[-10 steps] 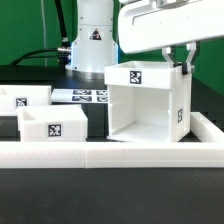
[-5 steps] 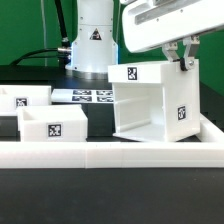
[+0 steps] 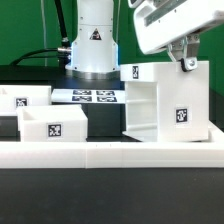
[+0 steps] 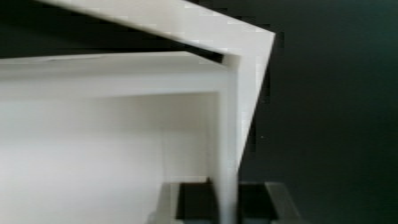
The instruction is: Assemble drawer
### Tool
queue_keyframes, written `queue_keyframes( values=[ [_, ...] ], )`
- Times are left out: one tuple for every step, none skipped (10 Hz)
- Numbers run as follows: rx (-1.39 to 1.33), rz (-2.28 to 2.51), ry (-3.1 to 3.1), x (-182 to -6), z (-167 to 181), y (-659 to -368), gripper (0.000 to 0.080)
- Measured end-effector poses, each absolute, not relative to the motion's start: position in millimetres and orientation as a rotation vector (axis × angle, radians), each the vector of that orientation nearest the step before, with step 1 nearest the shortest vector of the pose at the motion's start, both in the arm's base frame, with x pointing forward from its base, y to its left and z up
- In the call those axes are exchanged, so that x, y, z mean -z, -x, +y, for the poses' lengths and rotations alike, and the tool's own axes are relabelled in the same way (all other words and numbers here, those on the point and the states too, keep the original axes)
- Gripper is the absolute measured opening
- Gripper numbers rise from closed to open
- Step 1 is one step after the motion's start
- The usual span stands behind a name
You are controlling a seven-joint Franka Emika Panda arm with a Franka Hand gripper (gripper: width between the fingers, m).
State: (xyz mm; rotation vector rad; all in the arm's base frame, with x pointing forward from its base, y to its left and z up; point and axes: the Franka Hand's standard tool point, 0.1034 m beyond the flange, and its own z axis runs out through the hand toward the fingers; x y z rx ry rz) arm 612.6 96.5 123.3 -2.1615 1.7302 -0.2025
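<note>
A: Jaws?
B: Gripper [image 3: 186,63] closed on the upper edge of the housing [image 3: 165,105], at its corner on the exterior view's right. In the wrist view the thin white wall [image 4: 233,130] runs between the two dark fingers [image 4: 194,200].

A: Housing position?
B: Upright, turned at an angle, open side toward the exterior view's left, just behind the rail [image 3: 110,152]. Cannot tell whether it rests on the table.

A: Trays?
B: Front tray [image 3: 55,124] and back tray [image 3: 20,98] sit left of it, apart from it. Marker board [image 3: 92,96] lies behind.

The arm hangs overhead, wrist tilted — its end effector [image 3: 186,63] pinches the drawer housing [image 3: 165,105] at its top edge.
</note>
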Motion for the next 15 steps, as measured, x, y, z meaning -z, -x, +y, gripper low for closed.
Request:
queue_keyframes(
  values=[
    [0.189,1.783,2.102,-123.7,99.4,-619.8,0.0045],
    [0.168,1.782,2.107,-121.3,101.5,-622.8,0.0045],
    [0.156,1.785,2.108,-119.2,101.7,-625.4,0.0048],
    [0.141,1.788,2.110,-117.8,101.8,-627.0,0.0048],
    [0.127,1.789,2.113,-116.0,102.1,-629.1,0.0049],
    [0.120,1.789,2.115,-115.6,102.2,-629.9,0.0049],
    [0.121,1.788,2.116,-115.7,102.2,-629.8,0.0064],
    [0.122,1.785,2.119,-115.1,102.4,-629.6,0.0064],
    [0.122,1.784,2.120,-115.0,102.5,-629.5,0.0273],
    [0.122,1.781,2.122,-114.9,102.7,-629.5,0.0454],
    [0.125,1.770,2.132,-115.1,102.4,-629.6,0.0454],
    [0.138,1.733,2.161,-117.2,100.7,-630.3,0.0576],
    [0.156,1.691,2.188,-123.7,99.7,-630.5,0.0633],
    [0.173,1.636,2.230,-128.6,98.8,-628.4,0.0633],
    [0.193,1.549,2.293,-136.2,96.2,-625.6,0.0646]
  ],
)
